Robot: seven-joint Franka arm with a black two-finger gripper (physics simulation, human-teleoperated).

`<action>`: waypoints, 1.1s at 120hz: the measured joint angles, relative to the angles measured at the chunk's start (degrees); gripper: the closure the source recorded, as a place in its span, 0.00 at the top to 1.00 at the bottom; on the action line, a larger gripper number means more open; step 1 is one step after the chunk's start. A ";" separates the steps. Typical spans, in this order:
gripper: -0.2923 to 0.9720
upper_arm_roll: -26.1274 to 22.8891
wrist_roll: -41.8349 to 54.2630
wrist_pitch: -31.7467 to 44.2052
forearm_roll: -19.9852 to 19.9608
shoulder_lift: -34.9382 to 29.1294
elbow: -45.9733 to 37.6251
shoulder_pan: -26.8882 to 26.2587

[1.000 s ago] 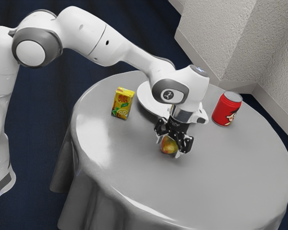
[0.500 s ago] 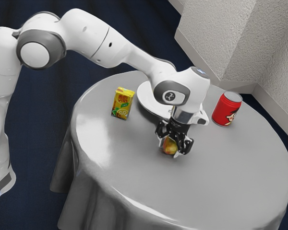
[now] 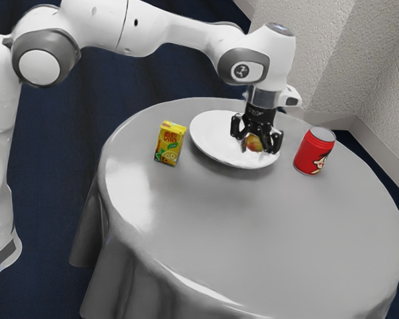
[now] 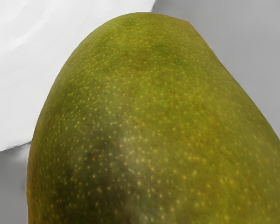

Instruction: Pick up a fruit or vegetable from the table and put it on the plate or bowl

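Observation:
A yellow-green mango with a red blush (image 3: 254,142) hangs just above the white plate (image 3: 213,136) at the back of the round table. My black gripper (image 3: 256,144) is shut on the mango, one finger on each side. Seen from the wrist, the mango's speckled green skin (image 4: 149,130) sits right under my hand, with the plate's white rim (image 4: 32,70) behind it.
A yellow juice carton (image 3: 170,143) stands at the plate's left in the exterior view. A red soda can (image 3: 314,151) stands at the plate's right, close to my gripper. The grey tablecloth (image 3: 253,232) spreads wide toward the front. A white wall corner (image 3: 332,53) rises behind.
My gripper has lifted the mango off the middle of the table and carried it back and up to a spot over the plate. The carton and the can have not moved.

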 joint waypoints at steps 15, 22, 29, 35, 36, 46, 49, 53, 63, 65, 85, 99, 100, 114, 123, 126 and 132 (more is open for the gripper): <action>0.38 0.58 1.63 -3.28 -0.01 0.35 2.21 2.15; 0.36 0.61 2.59 -4.22 -0.14 0.57 2.55 3.77; 0.31 0.63 3.52 -5.20 -0.17 0.87 3.11 5.60; 0.29 0.67 4.24 -6.01 -0.07 0.98 3.36 7.09; 0.29 0.69 4.35 -6.13 -0.05 0.99 3.38 7.32; 0.32 0.76 5.42 -7.06 0.02 1.23 3.50 9.09; 0.33 0.77 5.72 -7.27 0.03 1.31 3.51 9.49; 0.33 0.78 6.11 -7.51 0.12 1.40 3.51 10.05; 0.37 0.80 7.02 -7.95 0.30 1.47 3.51 11.05; 0.37 0.80 7.19 -8.02 0.32 1.48 3.51 11.18; 0.37 0.80 8.66 -8.46 0.42 1.46 3.50 11.52; 0.53 0.86 9.72 -8.69 0.80 1.24 4.14 11.78; 0.54 0.87 9.80 -8.72 0.83 1.23 4.26 11.87; 0.67 0.98 11.56 -9.06 1.13 1.12 4.95 12.46; 0.71 0.98 12.69 -9.08 1.16 1.20 4.99 12.53; 0.72 0.98 13.03 -9.08 1.16 1.21 4.99 12.53; 0.73 0.95 13.68 -9.07 1.17 1.23 4.99 12.51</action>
